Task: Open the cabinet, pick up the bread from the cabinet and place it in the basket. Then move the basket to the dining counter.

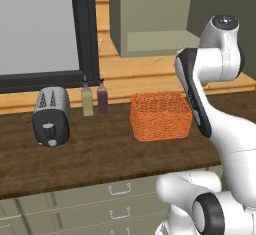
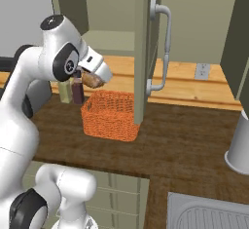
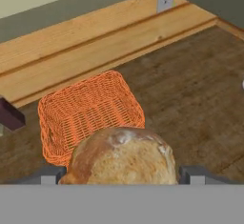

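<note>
Bread sat clamped between your tool's wide-set fingers, above the orange basket on the desk. Release off-centre and it could've clipped the rim, or you'd have hit the open cabinet door.

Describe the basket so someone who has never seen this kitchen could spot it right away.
Find the dark wood worktop below the olive-green wall cabinet, whose door stands open. The basket sits on it near the back wall, right of the toaster and two bottles. It is the one orange woven thing there, boxy, open-topped and empty.
</note>
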